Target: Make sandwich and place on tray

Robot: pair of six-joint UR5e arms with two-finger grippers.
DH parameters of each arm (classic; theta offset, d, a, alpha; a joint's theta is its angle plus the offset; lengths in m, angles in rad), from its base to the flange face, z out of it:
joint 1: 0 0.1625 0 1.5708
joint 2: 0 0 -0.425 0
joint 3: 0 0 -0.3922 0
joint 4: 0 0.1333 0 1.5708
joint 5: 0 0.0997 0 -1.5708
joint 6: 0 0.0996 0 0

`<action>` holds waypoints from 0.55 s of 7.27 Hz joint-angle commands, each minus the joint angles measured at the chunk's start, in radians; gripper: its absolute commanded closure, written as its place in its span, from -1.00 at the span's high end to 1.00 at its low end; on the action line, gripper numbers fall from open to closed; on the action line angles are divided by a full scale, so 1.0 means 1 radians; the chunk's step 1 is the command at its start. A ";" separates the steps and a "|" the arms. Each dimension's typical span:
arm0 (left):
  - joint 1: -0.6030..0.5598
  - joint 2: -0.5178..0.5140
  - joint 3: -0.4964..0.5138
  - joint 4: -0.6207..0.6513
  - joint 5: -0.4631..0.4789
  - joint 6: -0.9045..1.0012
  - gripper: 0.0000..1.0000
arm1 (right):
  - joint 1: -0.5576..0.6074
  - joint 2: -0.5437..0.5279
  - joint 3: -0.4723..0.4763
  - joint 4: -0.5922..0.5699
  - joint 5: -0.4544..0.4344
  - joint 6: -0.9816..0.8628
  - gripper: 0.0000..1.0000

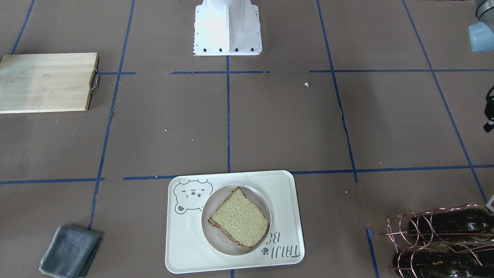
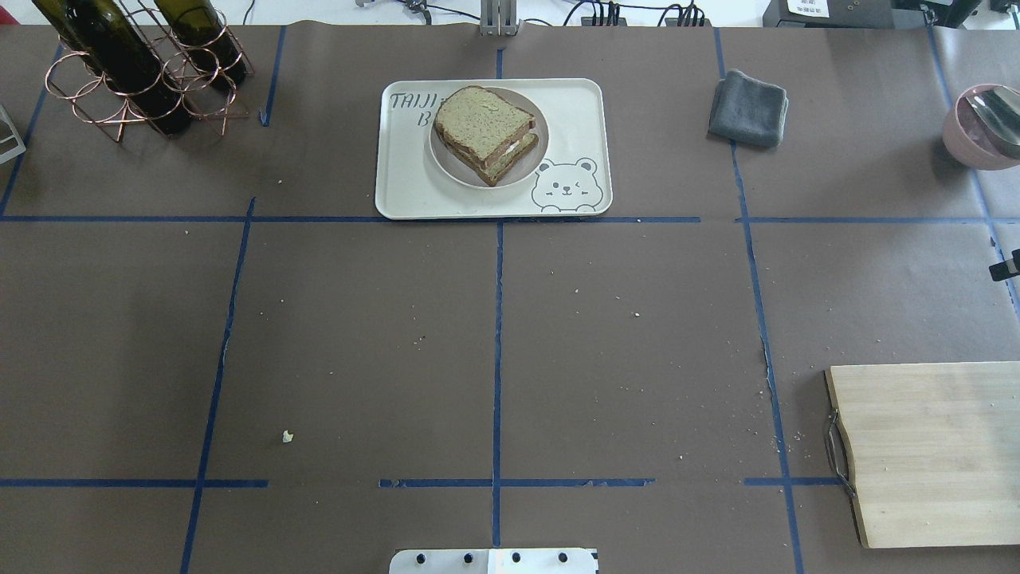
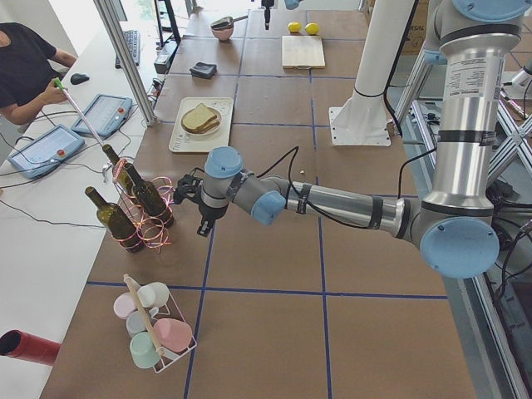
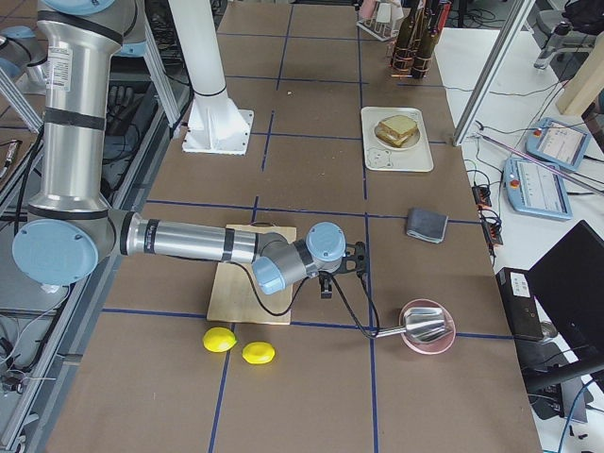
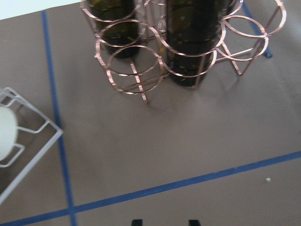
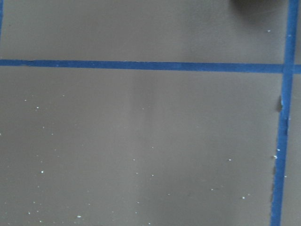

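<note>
Entry: the sandwich (image 2: 486, 131), two squarish tan bread slices with dark brown crust, a thin white layer showing between them in the overhead view and no yolk visible. It is sitting on a small round white plate (image 2: 540, 119), the top slice lying turned slightly off the lower one. The plate is resting inside the large cream rectangular plastic tray with the grey bear-face drawing (image 2: 582, 100), at the far middle of the brown, blue-taped worktop (image 2: 358, 343). Left gripper (image 5: 164, 222): it is hanging near the copper wire rack (image 5: 141, 82) holding dark green wine bottles (image 5: 190, 37), well apart from the tray. Its fingers (image 5: 136, 221) are showing at the bottom edge of its wrist view, parted and carrying nothing. Right gripper (image 4: 325, 285): it is hovering low over bare worktop just beside the light wooden cutting board (image 4: 247, 283), also well apart from the tray. Its wrist view is showing only worktop, but its fingers are wide open. Step in hand, as a judgement: building and placing are appearing complete, and the work is sitting at its closing stage with both arms clear. Next move, as a judgement: little is being called for beyond keeping both arms off the tray. If anything is being corrected, it would be squaring the top slice with a light, level touch so the stack is not pushed across the plate.
</note>
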 commanded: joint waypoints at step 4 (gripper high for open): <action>-0.070 -0.026 -0.023 0.438 -0.050 0.395 0.25 | 0.124 0.038 0.109 -0.450 -0.096 -0.384 1.00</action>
